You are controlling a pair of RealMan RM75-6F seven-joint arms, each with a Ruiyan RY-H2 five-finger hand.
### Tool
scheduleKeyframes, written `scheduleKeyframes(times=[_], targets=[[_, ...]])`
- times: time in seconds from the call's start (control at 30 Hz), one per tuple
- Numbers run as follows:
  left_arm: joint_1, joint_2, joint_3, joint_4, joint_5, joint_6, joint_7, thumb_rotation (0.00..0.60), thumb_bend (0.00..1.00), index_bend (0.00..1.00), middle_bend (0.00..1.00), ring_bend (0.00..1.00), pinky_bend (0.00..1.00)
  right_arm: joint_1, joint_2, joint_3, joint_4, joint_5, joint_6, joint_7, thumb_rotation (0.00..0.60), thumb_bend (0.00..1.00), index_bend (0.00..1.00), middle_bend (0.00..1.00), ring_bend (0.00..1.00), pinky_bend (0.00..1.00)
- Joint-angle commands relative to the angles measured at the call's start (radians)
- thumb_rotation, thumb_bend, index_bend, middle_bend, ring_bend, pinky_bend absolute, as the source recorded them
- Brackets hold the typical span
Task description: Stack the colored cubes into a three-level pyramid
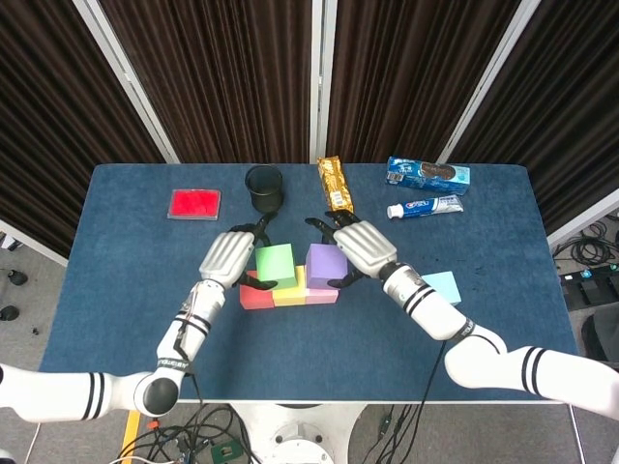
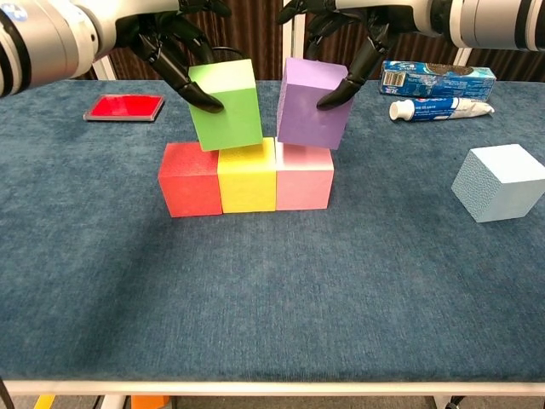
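We've got the left hand (image 2: 174, 38) gripping the green cube (image 2: 226, 104), tilted, just above the seam between red cube (image 2: 189, 179) and yellow cube (image 2: 247, 175). Right hand (image 2: 345, 34) grips the purple cube (image 2: 311, 102), also tilted, over the pink cube (image 2: 304, 176). Base row of three sits touching on the table (image 2: 272, 290). Light blue cube (image 2: 499, 181) lies well apart, far right.

3 cubes sat in a row: red foam cube (image 2: 189, 179) left, yellow foam cube (image 2: 248, 177) middle, pink foam cube (image 2: 304, 177) right; green foam cube (image 2: 226, 106) and purple foam cube (image 2: 310, 104) just above them.
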Motion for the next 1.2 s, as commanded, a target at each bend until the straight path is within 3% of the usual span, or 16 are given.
scheduleKeyframes(times=[0.03,0.57,1.2], targets=[[-0.002,-0.002,0.001,-0.002,-0.004,-0.006,-0.001,0.600,0.09,0.03,0.54,0.20,0.23,0.005,-0.001,-0.002,0.001,0.004,-0.003,-0.002,0.600,0.13,0.00,0.46,0.02,0.00],[-0.026,0.007,0.008,0.007,0.033,-0.064,-0.018,0.600,0.09,0.03,0.54,0.21,0.23,0.032,-0.010,-0.008,0.010,0.002,-0.012,0.007,0.600,0.13,0.00,0.47,0.03,0.00],[-0.015,0.046,-0.001,0.031,0.079,-0.128,-0.131,0.600,0.09,0.03,0.54,0.21,0.22,0.038,-0.004,-0.027,0.003,-0.009,-0.008,0.008,0.600,0.13,0.00,0.47,0.04,0.00]])
